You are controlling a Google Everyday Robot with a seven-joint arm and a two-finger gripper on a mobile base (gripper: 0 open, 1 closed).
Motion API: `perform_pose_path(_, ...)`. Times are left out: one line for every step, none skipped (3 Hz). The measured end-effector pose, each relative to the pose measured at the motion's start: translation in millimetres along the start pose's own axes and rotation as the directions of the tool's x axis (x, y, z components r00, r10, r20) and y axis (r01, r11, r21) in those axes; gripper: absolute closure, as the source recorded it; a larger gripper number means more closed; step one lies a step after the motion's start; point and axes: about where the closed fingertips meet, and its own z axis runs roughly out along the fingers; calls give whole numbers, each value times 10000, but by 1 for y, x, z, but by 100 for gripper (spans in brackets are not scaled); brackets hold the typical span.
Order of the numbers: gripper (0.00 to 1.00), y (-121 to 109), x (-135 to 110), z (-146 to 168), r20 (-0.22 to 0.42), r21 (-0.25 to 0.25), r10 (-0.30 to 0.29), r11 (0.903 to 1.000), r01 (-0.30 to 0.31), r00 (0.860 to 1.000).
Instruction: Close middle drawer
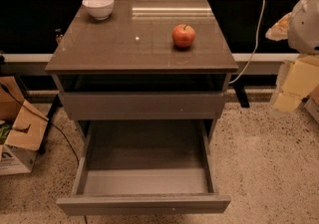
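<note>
The middle drawer (143,204) is pulled far out of the grey cabinet toward me. It is a wide, shallow grey box with a low, plain front, and its inside (144,153) is empty. Above it sits a taller grey drawer front (143,106), slightly out from the cabinet. My gripper (293,84) hangs at the right edge of the view, cream-coloured, under the white arm (305,19). It is to the right of the cabinet, apart from it and from the drawer, about level with the cabinet top.
A red apple (183,35) and a white bowl (98,6) stand on the cabinet top (124,44). Open cardboard boxes (20,133) sit on the floor at left. A white cable (256,29) hangs behind the cabinet's right side. Speckled floor (269,168) lies to the right.
</note>
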Motion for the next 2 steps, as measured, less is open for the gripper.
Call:
perform_pose_path(35,10,-6,19,331,-270,-43,9996,52,9994)
perform_pose_path(58,32,-10,52,974,-836,-111,9963,193,9952)
